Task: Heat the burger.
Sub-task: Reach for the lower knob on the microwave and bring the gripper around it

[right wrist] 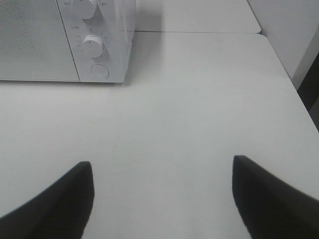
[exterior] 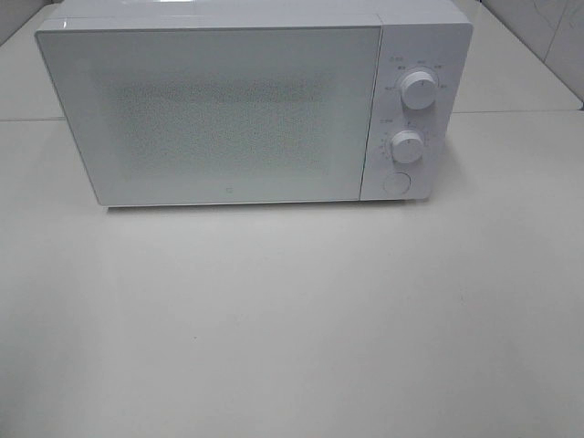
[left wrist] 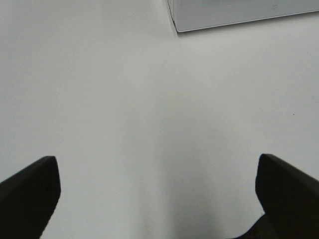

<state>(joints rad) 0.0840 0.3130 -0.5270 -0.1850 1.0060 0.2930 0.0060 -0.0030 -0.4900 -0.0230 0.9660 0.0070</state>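
Observation:
The burger is out of view in all three frames. A white microwave stands at the back of the white table with its door closed; its front corner shows in the left wrist view and its knob panel in the right wrist view. My left gripper hangs open above bare table, with nothing between its dark fingers. My right gripper is also open and empty over the table, in front of and to the right of the microwave. Neither arm appears in the exterior high view.
The microwave panel carries two round knobs and a round button. The table's right edge runs beside a dark gap. A seam between table sections lies behind the microwave.

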